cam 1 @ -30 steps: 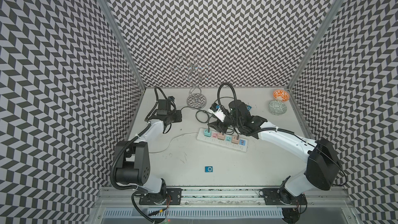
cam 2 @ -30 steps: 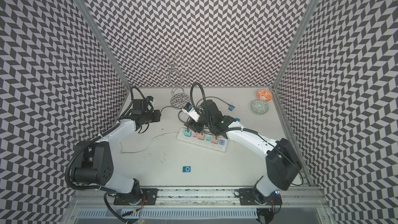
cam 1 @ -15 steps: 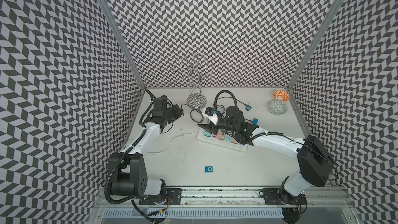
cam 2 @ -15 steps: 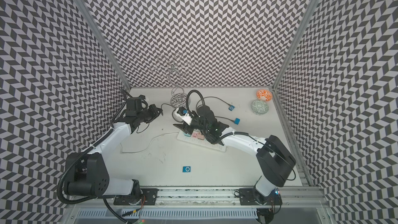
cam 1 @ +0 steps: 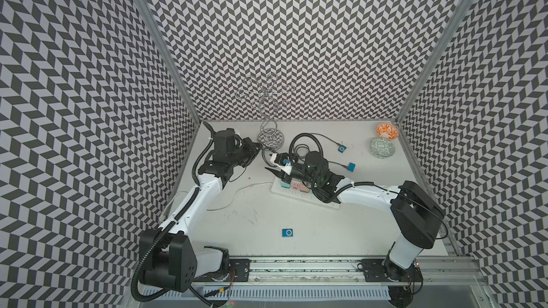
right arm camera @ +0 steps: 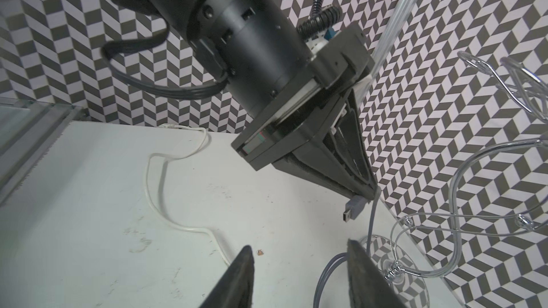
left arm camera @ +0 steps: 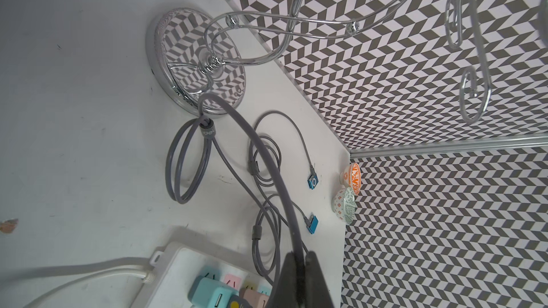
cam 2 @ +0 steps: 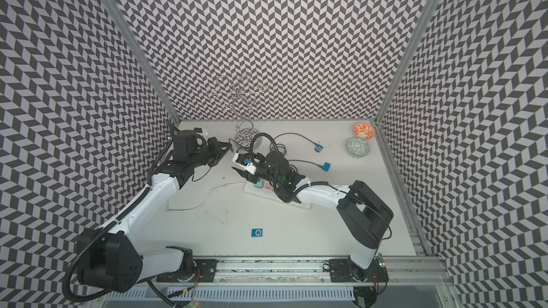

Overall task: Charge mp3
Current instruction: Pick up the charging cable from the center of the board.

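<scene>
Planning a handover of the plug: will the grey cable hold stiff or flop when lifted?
Likely floppy: the cable arcs from the shut left gripper and lies in loose loops. The short plug end beyond the gripper juts straight, so it probably holds its aim. It looks thin, so probably light.

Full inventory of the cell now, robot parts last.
mp3 player: 3, blue; one front centre, two back right on cables.
power strip: 1, white, pastel adapters; centre.
grey cable: 3, grey; behind strip, one held.
power cord: 1, white; leftward from strip.
wire stand: 1, chrome; back centre.
bowl: 2, orange, green-patterned; back right corner.
left end effector: 1, black; shut on grey cable.
right end effector: 1, black; open, empty.
</scene>
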### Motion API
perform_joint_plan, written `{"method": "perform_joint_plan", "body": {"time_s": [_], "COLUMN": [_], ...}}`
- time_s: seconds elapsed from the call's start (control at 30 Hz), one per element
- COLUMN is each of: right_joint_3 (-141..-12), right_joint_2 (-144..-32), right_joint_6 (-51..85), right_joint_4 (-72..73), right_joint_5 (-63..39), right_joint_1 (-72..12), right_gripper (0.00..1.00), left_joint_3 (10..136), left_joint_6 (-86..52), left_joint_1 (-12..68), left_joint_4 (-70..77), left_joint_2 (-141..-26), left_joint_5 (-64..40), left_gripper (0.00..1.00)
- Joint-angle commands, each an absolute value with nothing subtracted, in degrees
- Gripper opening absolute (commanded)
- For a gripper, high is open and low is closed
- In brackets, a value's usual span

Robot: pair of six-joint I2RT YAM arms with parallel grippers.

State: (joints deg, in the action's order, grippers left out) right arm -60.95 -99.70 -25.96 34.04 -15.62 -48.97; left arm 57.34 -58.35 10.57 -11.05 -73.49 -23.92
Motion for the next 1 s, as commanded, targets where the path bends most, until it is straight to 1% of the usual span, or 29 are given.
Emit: {"method": "perform_joint_plan", "body": {"time_s": [0.0, 0.17, 0.27, 0.43, 0.53, 0.7, 0.97], "right_joint_3": [-62.3, -61.7, -61.9, -62.6, -63.1, -63.9, -63.8], "right_joint_2": [-101.4, -102.0, -102.4, -103.2, -104.0, -104.5, -104.5], "right_joint_6": [-27.9, -27.0, -27.1, -27.3, -27.0, -27.4, -26.9], "right_joint_4": [40.1, 42.4, 42.9, 43.1, 43.1, 43.5, 45.1], "right_joint_5": [-11.3, -8.0, -6.4, -7.8, -6.6, -5.7, -2.9], "right_joint_1": [-49.2, -49.3, -49.3, -49.4, -49.5, -49.4, -49.6], "right_gripper": [0.44, 0.40, 0.40, 0.40, 0.40, 0.36, 0.31], "left_joint_3": [57.4, 57.4, 57.3, 57.5, 57.4, 57.1, 56.4], "left_joint_6": [-61.8, -62.2, -62.5, -63.1, -63.2, -63.4, -63.9], "left_joint_1": [11.4, 12.2, 12.8, 13.5, 13.9, 14.3, 15.1], "left_joint_4": [-8.6, -8.5, -8.3, -8.1, -7.9, -7.8, -7.3], "left_joint_2": [-72.2, -72.1, -72.3, -72.7, -72.5, -72.8, -72.9], "left_joint_5": [-24.5, -24.2, -24.2, -24.2, -24.0, -23.7, -23.3], "left_gripper": [0.00, 0.00, 0.00, 0.00, 0.00, 0.00, 0.00]}}
